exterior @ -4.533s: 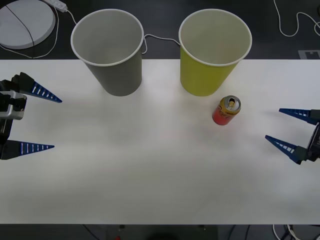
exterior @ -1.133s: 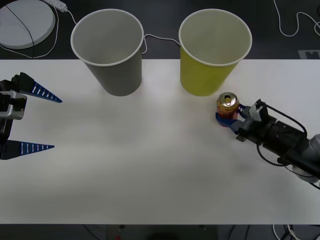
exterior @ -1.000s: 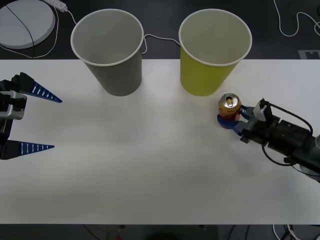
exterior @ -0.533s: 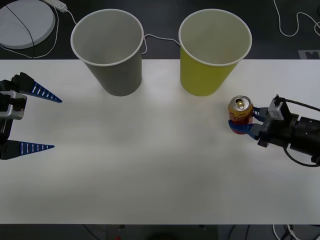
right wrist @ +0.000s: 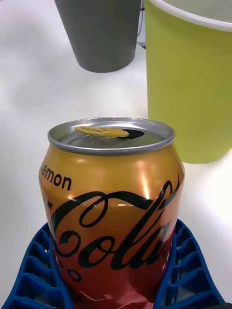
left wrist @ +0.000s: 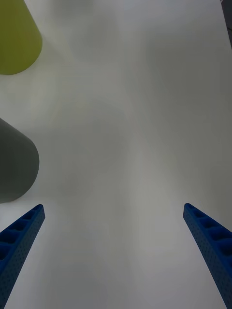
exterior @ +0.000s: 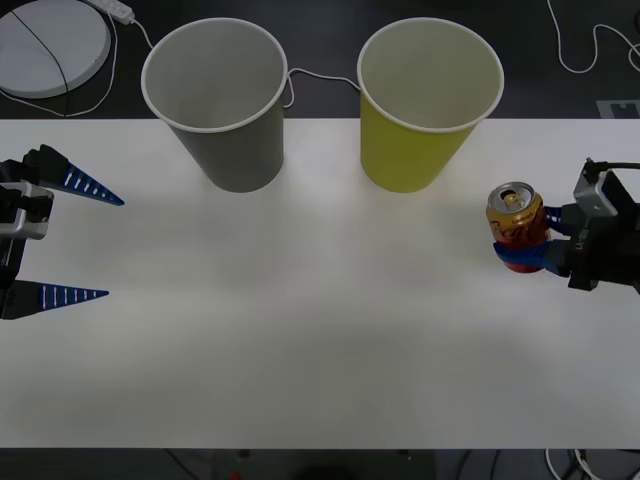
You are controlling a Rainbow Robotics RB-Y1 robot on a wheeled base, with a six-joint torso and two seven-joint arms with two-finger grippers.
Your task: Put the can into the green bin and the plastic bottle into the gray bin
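The red-orange can (exterior: 516,223) (right wrist: 112,203) stands upright in my right gripper (exterior: 522,255) (right wrist: 113,285), which is shut on its lower body at the table's right side. It is held to the right of the green bin (exterior: 428,100) (right wrist: 191,82) and at about the height of its rim. The gray bin (exterior: 217,100) (right wrist: 99,34) stands upright at the back left of centre. My left gripper (exterior: 85,240) (left wrist: 113,256) is open at the table's left edge, with nothing between its fingers. The plastic bottle is out of view.
Both bins stand near the far edge of the white table (exterior: 300,320). Behind it lie a white round disc (exterior: 50,45) and white cables (exterior: 590,45) on the dark floor. The table's middle and front are bare.
My right gripper came in from the right, shut on the can beside the green bin, and has since carried it rightward and up off the table. The left arm has not moved.
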